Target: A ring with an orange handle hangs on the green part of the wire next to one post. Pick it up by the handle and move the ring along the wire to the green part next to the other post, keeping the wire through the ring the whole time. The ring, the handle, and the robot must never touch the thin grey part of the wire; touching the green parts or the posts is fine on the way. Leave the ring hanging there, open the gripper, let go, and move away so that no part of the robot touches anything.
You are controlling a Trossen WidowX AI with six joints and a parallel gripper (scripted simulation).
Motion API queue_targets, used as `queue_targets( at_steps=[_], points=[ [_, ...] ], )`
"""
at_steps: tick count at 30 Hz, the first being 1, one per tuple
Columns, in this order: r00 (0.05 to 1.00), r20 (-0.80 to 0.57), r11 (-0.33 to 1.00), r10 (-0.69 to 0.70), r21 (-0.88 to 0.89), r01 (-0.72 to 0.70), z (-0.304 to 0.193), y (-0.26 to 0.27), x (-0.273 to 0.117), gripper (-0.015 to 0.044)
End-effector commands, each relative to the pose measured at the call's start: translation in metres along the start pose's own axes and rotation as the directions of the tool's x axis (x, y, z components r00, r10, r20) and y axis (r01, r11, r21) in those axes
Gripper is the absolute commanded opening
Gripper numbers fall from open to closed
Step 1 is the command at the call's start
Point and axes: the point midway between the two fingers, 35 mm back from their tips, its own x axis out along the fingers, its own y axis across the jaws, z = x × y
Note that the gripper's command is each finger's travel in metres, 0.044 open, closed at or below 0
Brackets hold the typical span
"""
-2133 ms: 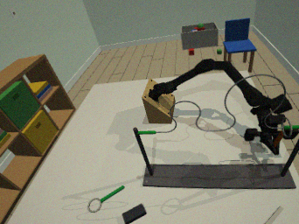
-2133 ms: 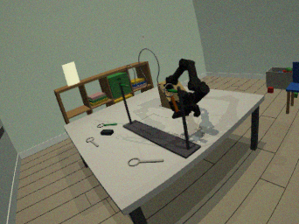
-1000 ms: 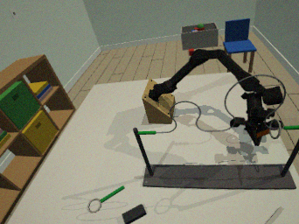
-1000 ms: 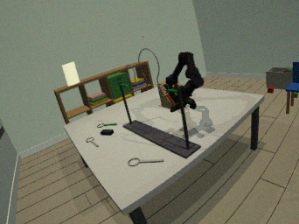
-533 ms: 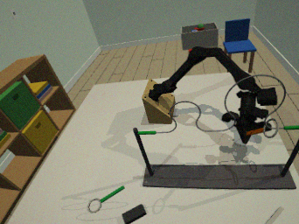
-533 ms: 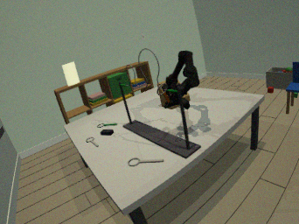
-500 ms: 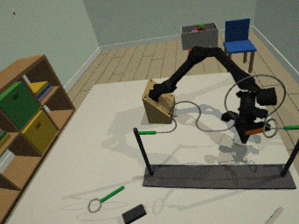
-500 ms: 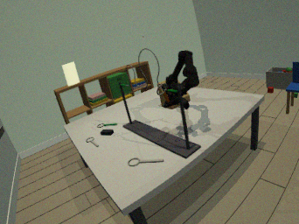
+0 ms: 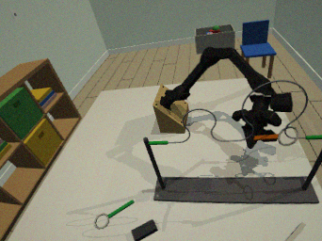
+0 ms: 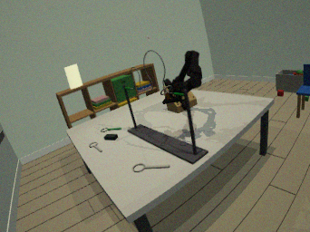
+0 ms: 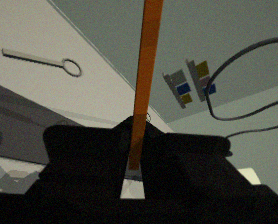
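The ring (image 9: 288, 143) is just left of the right green part (image 9: 314, 136) (image 10: 178, 93), and the wire crosses its opening. I cannot tell whether ring and grey wire (image 9: 307, 98) (image 10: 145, 55) (image 11: 215, 118) touch. The orange handle (image 9: 267, 137) (image 11: 147, 60) points left from the ring. My gripper (image 9: 253, 139) (image 11: 135, 120) is shut on the handle, at the end away from the ring. The wrist view shows the handle running up out of frame, with the ring hidden. The other green part (image 9: 158, 143) (image 10: 130, 88) is at the left post (image 9: 154, 164) (image 10: 130, 108).
The right post (image 9: 313, 168) (image 10: 190, 126) stands on the dark base (image 9: 235, 197) (image 10: 150, 140). The wire's big loop passes close in front of my arm. A green-handled ring (image 9: 121, 209) (image 10: 114, 129), a black block (image 9: 144, 230) (image 10: 111, 137) and a grey ring tool (image 10: 156, 167) lie on the table.
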Motion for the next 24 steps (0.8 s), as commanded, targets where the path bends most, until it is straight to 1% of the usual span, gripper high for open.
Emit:
queue_targets(
  at_steps=[1,12,24],
  points=[
    [0.998,0.002,0.992,-0.065,-0.108,0.065,0.0,-0.02,0.0,-0.015],
    [0.98,0.035,0.92,-0.194,-0.341,0.194,0.009,-0.06,-0.006,-0.015],
    [0.944,0.101,0.765,-0.315,-0.562,0.316,0.03,-0.098,-0.017,-0.015]
  ],
)
